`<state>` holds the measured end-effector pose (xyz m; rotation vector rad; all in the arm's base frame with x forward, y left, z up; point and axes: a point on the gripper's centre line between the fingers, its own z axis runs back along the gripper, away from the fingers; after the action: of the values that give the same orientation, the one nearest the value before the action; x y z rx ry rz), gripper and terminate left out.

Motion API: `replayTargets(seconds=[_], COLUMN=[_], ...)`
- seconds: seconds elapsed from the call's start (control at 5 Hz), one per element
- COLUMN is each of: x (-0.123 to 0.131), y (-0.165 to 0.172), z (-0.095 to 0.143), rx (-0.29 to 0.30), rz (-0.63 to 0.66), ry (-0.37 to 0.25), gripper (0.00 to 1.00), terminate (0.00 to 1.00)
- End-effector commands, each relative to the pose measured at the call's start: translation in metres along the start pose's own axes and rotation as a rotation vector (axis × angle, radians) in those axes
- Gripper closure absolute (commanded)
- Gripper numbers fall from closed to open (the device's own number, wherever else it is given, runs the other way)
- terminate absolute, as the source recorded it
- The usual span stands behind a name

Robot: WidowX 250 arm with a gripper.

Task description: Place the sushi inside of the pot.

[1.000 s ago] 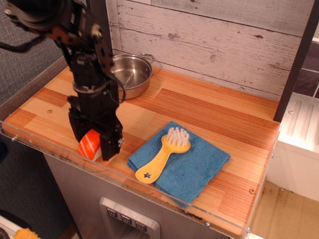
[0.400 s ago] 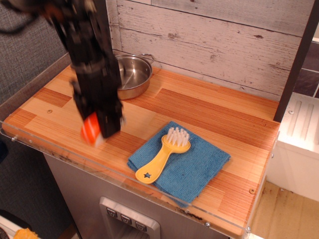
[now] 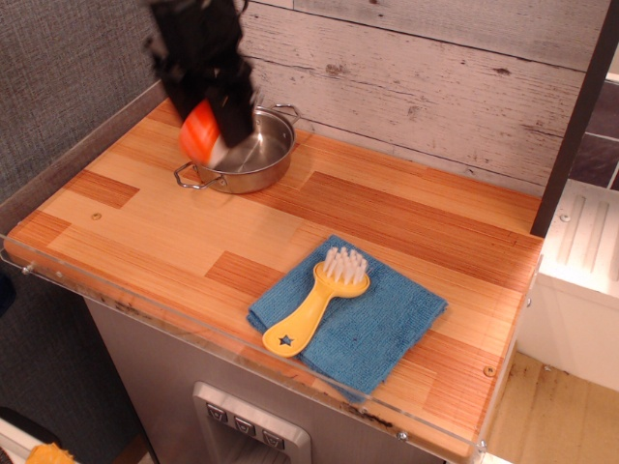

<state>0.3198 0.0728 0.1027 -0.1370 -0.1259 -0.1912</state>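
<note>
My black gripper (image 3: 208,121) hangs at the top left, motion-blurred, shut on the sushi (image 3: 200,133), whose orange top and white base show between the fingers. It holds the sushi in the air above the left part of the shiny steel pot (image 3: 253,162). The pot stands at the back left of the wooden counter, next to the plank wall. One wire loop handle shows at its front left and one at its back right. The pot's inside looks empty.
A blue cloth (image 3: 372,319) lies at the front middle of the counter with a yellow brush (image 3: 311,311) on it. A clear plastic lip (image 3: 242,348) runs along the front edge. A dark post (image 3: 573,126) stands at the right.
The gripper has lifted the sushi off the front left of the counter and carried it up and back, from near the edge to above the pot.
</note>
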Motion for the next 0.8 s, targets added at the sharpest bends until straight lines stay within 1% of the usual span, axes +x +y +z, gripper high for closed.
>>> replayTargets(seconds=[0.0,0.2,0.4,0.6], x=[0.046,0.051,0.055,0.054], y=[0.041,0.050,0.054,0.052], z=[-0.032,-0.047,-0.052,-0.047], rx=[0.045,0.067,0.077,0.096], rz=[0.081,0.095,0.097,0.080], ry=[0.042,0.078,0.092,0.080], gripper=[1.00,1.00,0.00,0.00], terminate=[0.00,0.00,0.00,0.00])
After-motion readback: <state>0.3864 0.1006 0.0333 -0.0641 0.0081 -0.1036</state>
